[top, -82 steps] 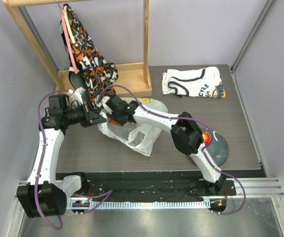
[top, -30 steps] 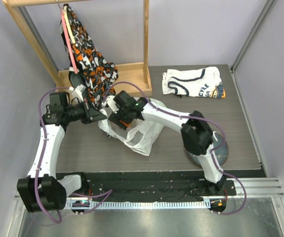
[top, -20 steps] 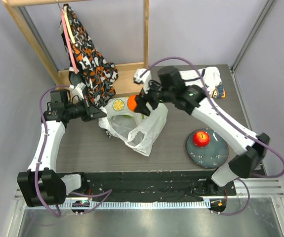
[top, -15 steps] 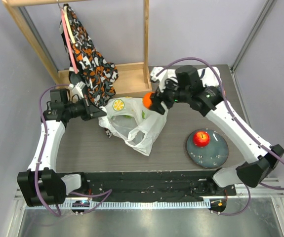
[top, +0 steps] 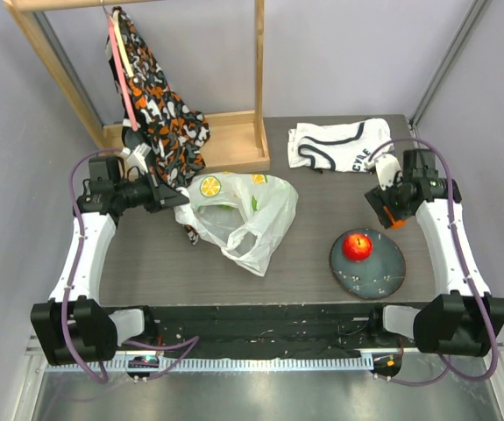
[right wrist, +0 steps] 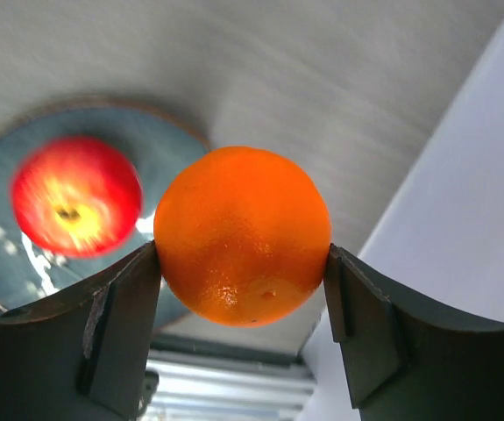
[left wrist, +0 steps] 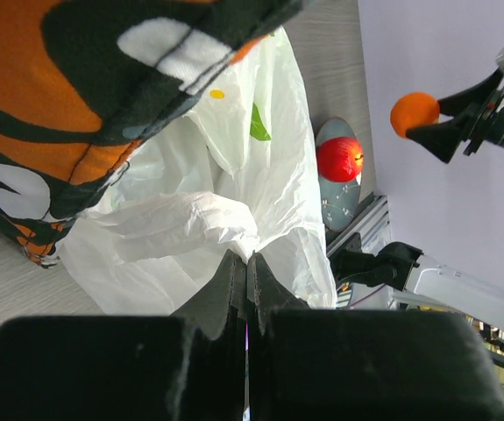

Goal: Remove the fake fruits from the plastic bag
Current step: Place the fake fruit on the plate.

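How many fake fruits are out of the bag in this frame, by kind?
red apple: 1, on the plate
orange: 1, held in the right gripper
Total: 2
The contents of the plastic bag cannot be counted.

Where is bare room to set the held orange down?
Bare: the plate near-right of the red apple; the tabletop strip between plastic bag and plate; the near-left stretch before the bag. Crowded: far edge, with folded shirt and wooden rack.
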Motion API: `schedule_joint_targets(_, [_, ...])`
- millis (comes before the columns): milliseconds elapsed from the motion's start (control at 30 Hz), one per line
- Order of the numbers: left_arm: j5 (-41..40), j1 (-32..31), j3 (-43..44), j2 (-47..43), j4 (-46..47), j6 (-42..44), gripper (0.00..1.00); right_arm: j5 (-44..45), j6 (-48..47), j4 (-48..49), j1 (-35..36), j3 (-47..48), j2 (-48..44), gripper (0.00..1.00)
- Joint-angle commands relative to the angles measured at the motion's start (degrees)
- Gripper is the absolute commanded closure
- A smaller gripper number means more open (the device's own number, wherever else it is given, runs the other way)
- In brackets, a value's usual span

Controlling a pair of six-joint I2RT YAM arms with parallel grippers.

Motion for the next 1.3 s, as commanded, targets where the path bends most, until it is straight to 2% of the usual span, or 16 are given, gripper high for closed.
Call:
schedule_joint_targets(0, [0.9,0.2,2.8,1.1,2.8,-1.0,1.0,2.4,-6.8,-2.0,-3.2,-6.1,-3.7,0.56])
schedule_joint_targets(233, [0.8,0.1,3.7,1.3,3.0,-0.7,1.0,-2.8,-9.5,2.5,-4.8,-16.4,-5.9,0.54])
schedule_joint_targets(367, [0.7,0.0,3.0,0.8,2.9,-0.5,1.0,-6.3,-8.6,5.3,-4.8,-17.1,-4.6,0.53])
schedule_joint_targets(867, [-0.2,0.1,3.2,1.3,2.1,0.6,1.0,-8.2,-9.5,12.8,-4.8,-21.4,0.2,0.45])
schedule_joint_targets(967, [-0.2,0.1,3.4,1.8,2.1,0.6,1.0,-8.2,-8.9,13.5,-4.8,-22.0,-0.4,0.35])
schedule_joint_targets(1000, [-0.2,0.1,3.3,1.9,2.1,0.6,1.0,-8.2,-8.9,13.9,-4.8,-22.5,-0.9,0.28])
schedule_joint_targets(1067, [-0.1,0.0,3.5,2.1,2.0,0.6,1.0,-7.9,-9.1,13.8,-4.8,-23.1,-2.1,0.19])
schedule_joint_targets(1100, [0.0,0.1,3.5,2.3,2.1,0.6,1.0,-7.4,-9.2,13.7,-4.8,-23.6,-2.5,0.01])
schedule_joint_targets(1267, [0.6,-0.3,3.5,3.0,2.0,0.5,1.0,-5.2,-9.6,8.5,-4.8,-20.7,-5.0,0.0])
